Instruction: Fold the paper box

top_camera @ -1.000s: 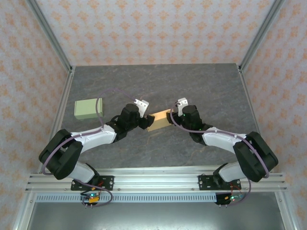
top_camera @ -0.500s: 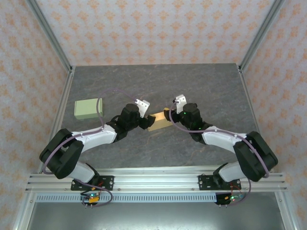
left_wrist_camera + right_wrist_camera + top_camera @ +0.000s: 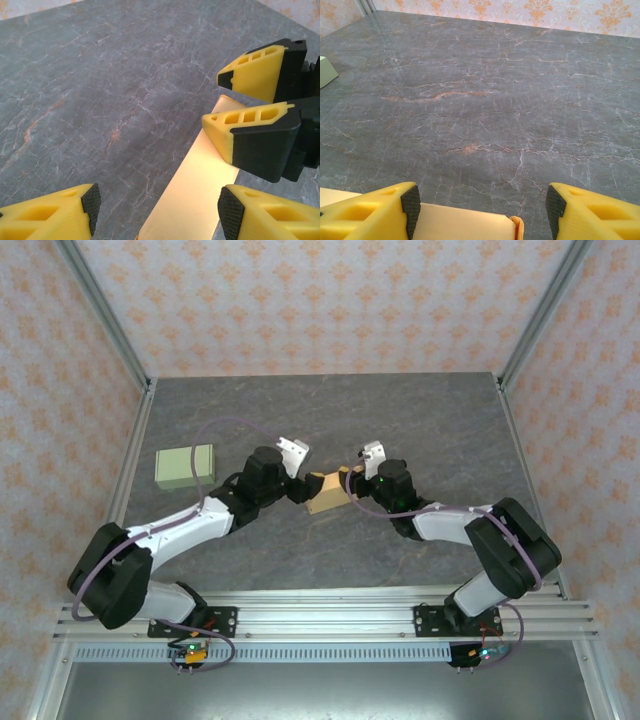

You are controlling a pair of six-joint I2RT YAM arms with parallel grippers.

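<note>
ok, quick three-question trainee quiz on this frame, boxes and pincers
1. True or false: the green box touches the tan paper box.
2. In the top view, the left pincer is at the paper box's: A) left end, B) right end, C) far side.
3. Fill in: the right pincer has its jaws ___.
Key: 1 false; 2 A; 3 open.
</note>
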